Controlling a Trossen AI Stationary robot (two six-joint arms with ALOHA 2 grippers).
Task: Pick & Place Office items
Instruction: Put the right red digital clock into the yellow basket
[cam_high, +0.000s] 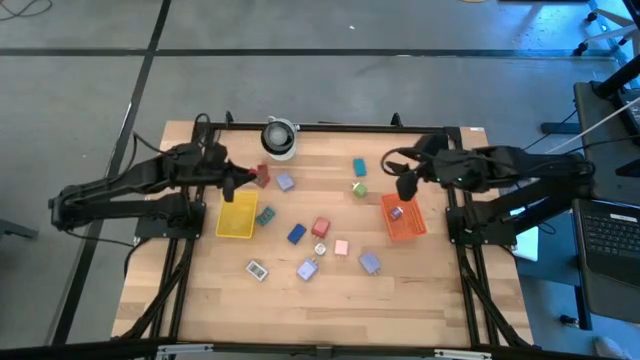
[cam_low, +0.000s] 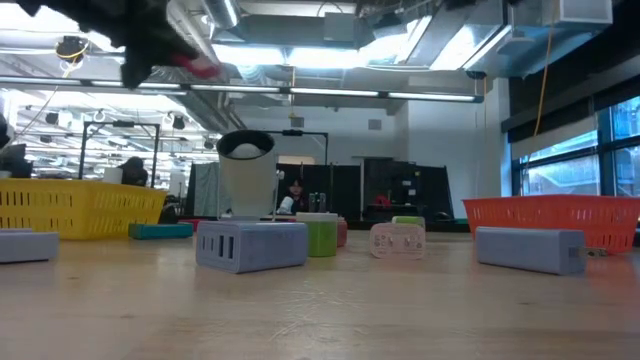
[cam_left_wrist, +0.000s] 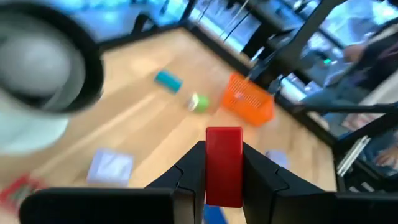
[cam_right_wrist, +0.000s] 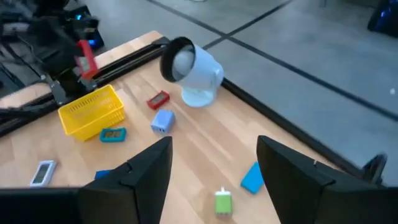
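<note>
We see the left claw (cam_left_wrist: 224, 186) clamped on a red block (cam_left_wrist: 224, 163), raised above the yellow tray (cam_high: 238, 217) near the bench's (cam_high: 330, 290) left edge. The right claw (cam_right_wrist: 214, 165) hangs spread and empty above the orange tray (cam_high: 403, 218) near the right edge.

bright overhead light, blurred wrist view

You have a pale wooden slatted table (cam_high: 330, 310) carrying a yellow mesh square tray (cam_high: 238, 216), an orange-red mesh square tray (cam_high: 404, 218), a round grey-white cylinder (cam_high: 279, 139), and small blocky stationery pieces (cam_high: 296, 234) in blue, lavender, teal, green, pink, red and white scattered between the trays.
</note>
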